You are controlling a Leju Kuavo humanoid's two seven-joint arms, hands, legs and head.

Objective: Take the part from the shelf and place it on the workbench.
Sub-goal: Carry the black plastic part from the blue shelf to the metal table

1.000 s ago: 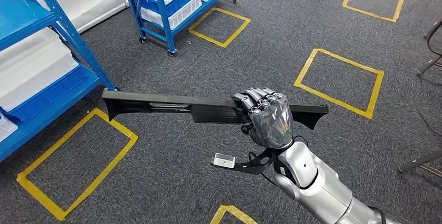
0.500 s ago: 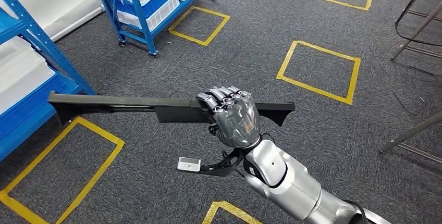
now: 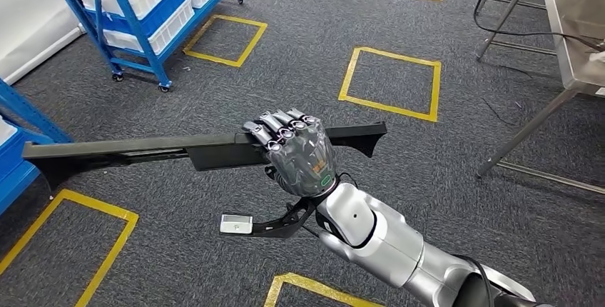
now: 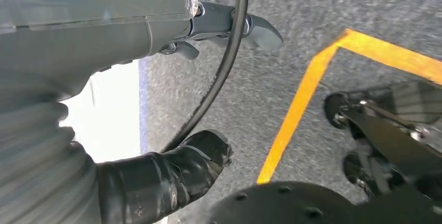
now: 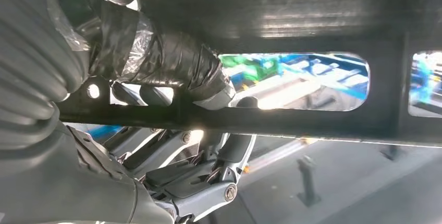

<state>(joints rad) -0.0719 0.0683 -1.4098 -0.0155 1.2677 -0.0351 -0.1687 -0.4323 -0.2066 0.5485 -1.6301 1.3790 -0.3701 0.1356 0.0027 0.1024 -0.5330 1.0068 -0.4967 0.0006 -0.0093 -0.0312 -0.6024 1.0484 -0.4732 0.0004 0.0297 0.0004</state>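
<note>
Fingers (image 3: 278,127) curled over the top edge of the long black plastic part (image 3: 135,151), right hand (image 3: 296,155) wrapped tight around it, thumb tucked underneath going by the right wrist view. Part held roughly level out in front, well above the grey carpet (image 3: 399,178), long end sticking way out to the left, short notched end poking out to the right.

Looks stiff, no visible sag along the long end. Probably fairly light, hollow moulding with cut-out windows, judging by the right wrist view. Grip sits well off-centre, toward the short end, so expect leverage trying to twist it down on the long side. Smooth plastic, so could rotate in the hand. Better hold would likely be nearer the middle, but fine for carrying if kept slow. Not fragile-looking.

Left hand (image 4: 172,172) hanging low over the floor, fingers loosely curled, nothing in them as far as visible, so can't tell for sure whether properly closed.

Versus 1 second back: whole view swung round, camera turning with the body. Blue shelf rack (image 3: 21,118) slid almost out at the left, metal workbench (image 3: 571,57) now showing at the upper right. Same grip on the part, same spot.
</note>
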